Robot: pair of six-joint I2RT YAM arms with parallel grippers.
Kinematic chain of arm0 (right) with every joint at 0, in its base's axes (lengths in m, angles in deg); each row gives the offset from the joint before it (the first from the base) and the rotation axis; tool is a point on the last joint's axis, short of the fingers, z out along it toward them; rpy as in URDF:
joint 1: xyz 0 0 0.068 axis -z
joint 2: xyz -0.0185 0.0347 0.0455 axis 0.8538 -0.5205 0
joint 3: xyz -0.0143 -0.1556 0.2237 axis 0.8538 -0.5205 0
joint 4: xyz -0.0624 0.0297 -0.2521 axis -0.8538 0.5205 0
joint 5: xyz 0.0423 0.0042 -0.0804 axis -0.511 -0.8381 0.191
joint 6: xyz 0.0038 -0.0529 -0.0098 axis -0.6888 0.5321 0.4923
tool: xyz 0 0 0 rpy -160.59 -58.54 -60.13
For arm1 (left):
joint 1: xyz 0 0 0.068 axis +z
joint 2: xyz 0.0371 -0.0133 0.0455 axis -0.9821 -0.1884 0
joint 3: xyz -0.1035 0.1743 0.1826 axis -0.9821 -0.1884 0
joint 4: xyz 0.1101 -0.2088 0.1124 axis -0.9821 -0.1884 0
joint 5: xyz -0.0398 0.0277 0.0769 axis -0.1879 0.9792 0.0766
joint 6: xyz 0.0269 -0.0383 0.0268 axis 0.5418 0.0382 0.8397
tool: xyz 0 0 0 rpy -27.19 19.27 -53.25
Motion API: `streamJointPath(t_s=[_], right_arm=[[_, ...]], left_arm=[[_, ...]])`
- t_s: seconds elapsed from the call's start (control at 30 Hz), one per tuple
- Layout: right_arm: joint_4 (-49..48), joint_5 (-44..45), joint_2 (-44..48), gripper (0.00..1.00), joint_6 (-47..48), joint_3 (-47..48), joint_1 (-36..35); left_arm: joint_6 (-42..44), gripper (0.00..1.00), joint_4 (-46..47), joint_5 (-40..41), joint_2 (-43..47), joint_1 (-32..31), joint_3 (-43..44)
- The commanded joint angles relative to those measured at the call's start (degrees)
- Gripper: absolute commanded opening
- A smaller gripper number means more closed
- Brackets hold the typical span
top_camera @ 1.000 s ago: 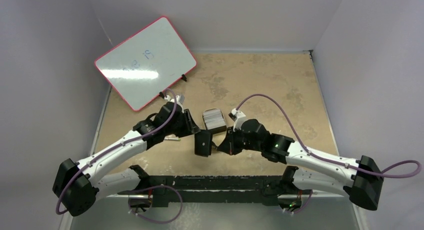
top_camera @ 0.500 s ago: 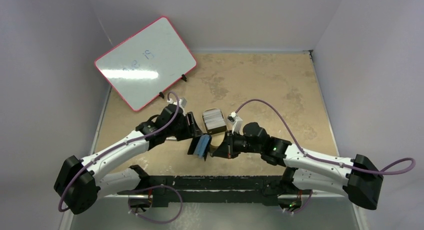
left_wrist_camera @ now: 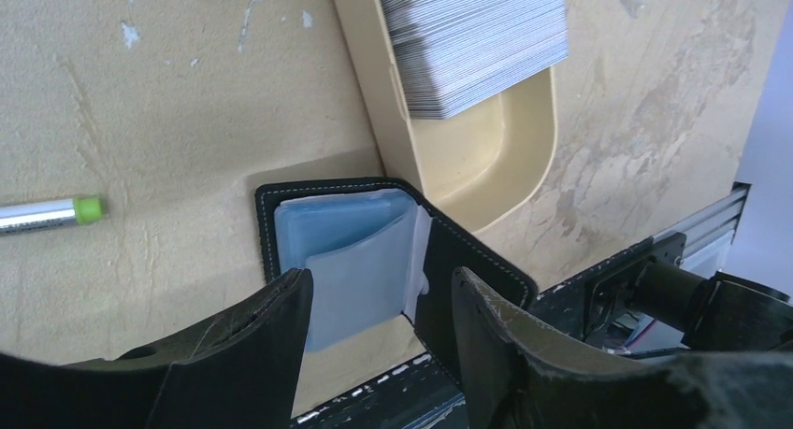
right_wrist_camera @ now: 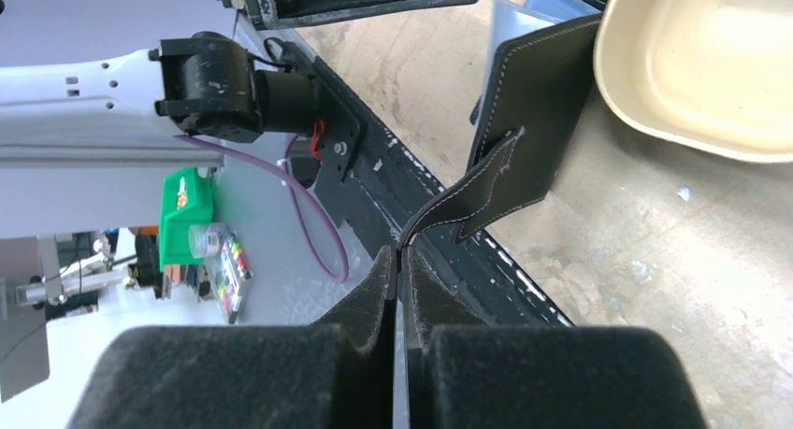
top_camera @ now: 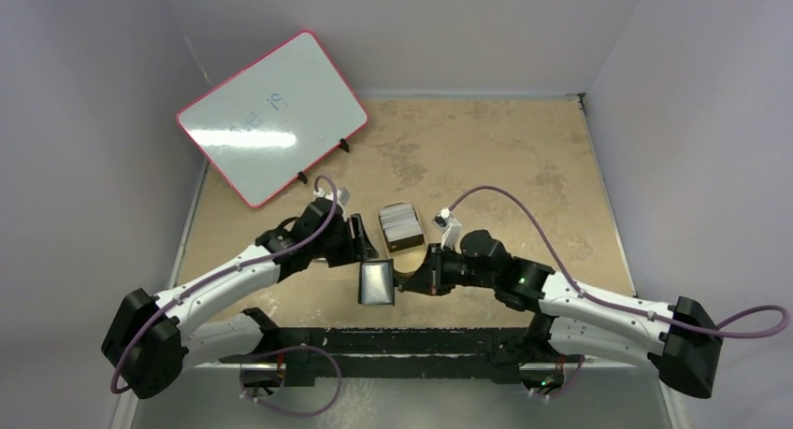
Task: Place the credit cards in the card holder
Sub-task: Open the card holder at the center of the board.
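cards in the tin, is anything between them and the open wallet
Only the tin's wall around the cards and the wallet's raised flap, held by its tab in the right fingers. Its blue pockets lie exposed under the open left fingers.

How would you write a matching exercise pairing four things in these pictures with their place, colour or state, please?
Things:
1. cards
2. wallet
3. pen
4. right claw

Place, colour or state:
A. silver with a green tip
B. shut on the wallet's tab
C. stacked in the tan tin
D. held open, bluish pockets showing

Pairs: 1-C, 2-D, 3-A, 4-B
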Motion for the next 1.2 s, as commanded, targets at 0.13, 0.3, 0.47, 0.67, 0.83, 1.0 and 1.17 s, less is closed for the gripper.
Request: streamJointPath(t_s=[0.13,0.3,0.47,0.67,0.83,1.0,1.17], right_arm=[[15.68,10.75,2.69,0.0,-3.28,0.48,-0.01],[19.66,11.83,6.04,0.0,-5.37,-2.08,-0.07],[21.69,12.36,7.32,0.0,-6.97,-4.13,0.03],[27.37,16.18,7.53,0.0,-8.14,-3.18,0.01],[28.73,17.25,7.21,0.0,-8.82,-3.67,-0.01],[26.87,16.58,4.93,0.0,-8.32,-4.2,-0.01],[24.65,16.58,2.33,0.0,-7.67,-3.86,-0.01]], left_arm=[[1.01,0.53,-1.59,3.56,-0.23,0.17,-0.44],[-0.37,0.51,1.57,0.99,-0.22,0.05,-2.45],[-1.38,0.51,3.22,0.55,-0.36,0.09,-4.51],[-1.42,0.51,2.03,0.84,-0.98,0.04,-4.51],[-1.0,0.45,0.74,2.83,-0.5,0.1,-4.61],[-1.09,0.32,1.72,1.44,-0.88,0.06,-5.45],[-3.08,0.29,8.12,-4.29,-0.92,0.04,-7.88]])
